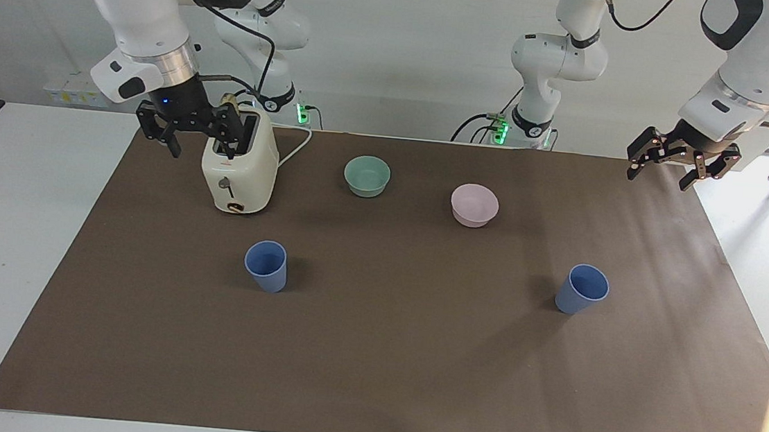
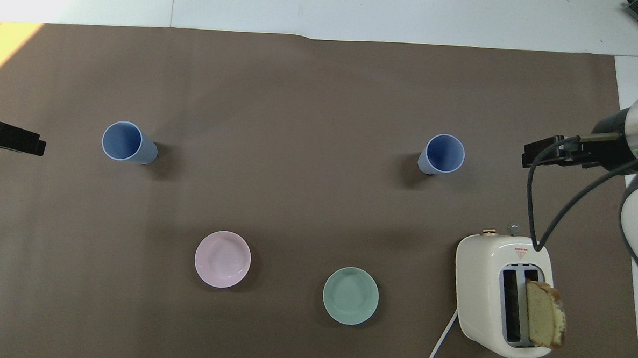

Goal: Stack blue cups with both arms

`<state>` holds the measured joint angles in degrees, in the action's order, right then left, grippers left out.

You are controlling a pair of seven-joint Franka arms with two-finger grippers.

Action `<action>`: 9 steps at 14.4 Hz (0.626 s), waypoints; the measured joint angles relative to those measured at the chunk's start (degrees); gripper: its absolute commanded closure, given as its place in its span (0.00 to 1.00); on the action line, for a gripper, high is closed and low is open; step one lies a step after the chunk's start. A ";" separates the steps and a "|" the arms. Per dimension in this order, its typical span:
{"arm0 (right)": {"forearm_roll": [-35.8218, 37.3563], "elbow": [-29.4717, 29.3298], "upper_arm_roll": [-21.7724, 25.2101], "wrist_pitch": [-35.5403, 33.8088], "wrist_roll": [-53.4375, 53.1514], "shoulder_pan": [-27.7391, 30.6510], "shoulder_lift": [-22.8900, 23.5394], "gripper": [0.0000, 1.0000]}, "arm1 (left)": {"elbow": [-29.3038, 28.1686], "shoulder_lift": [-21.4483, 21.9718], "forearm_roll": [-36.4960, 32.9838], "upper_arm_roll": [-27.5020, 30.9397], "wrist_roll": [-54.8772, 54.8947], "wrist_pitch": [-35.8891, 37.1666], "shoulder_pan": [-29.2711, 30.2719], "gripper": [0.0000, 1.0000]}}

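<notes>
Both blue cups (image 1: 266,265) (image 1: 582,289) appear light, rigid and smooth; grasp each at the rim wall, 3-to-9 o'clock. Left tool (image 1: 681,161) and right tool (image 1: 187,125) hang spread wide, empty.

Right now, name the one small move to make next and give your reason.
Probably lower the left gripper toward the blue cup at its end. Both blue cups stand upright and apart on the brown mat, none stacked; the other cup sits in front of the toaster. Both grippers hang open, holding nothing.
</notes>
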<state>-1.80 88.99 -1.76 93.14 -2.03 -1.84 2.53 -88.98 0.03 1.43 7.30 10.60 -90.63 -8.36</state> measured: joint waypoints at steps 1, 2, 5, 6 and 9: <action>0.00 0.00 0.00 0.00 0.00 0.00 0.00 0.00 | -0.01 0.00 0.00 -0.01 0.01 -0.05 0.00 0.00; 0.00 0.00 0.00 0.00 0.00 0.00 0.00 0.00 | -0.03 0.00 0.00 -0.02 0.02 -0.10 0.00 0.00; 0.00 0.00 0.00 0.00 0.00 0.00 0.00 0.00 | -0.08 -0.01 0.00 -0.04 0.07 -0.62 0.00 0.00; 0.00 0.00 0.00 0.00 0.00 0.00 0.00 0.00 | -0.10 -0.01 0.00 -0.04 0.13 -0.80 0.00 0.00; 0.00 0.00 0.00 0.00 0.00 0.00 0.00 0.00 | -0.12 -0.01 0.00 -0.05 1.27 -0.89 0.00 0.00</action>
<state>-1.80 88.99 -1.76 93.14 -2.03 -1.84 2.53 -89.10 0.02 1.43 7.26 11.87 -91.52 -8.36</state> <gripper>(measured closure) 0.000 0.000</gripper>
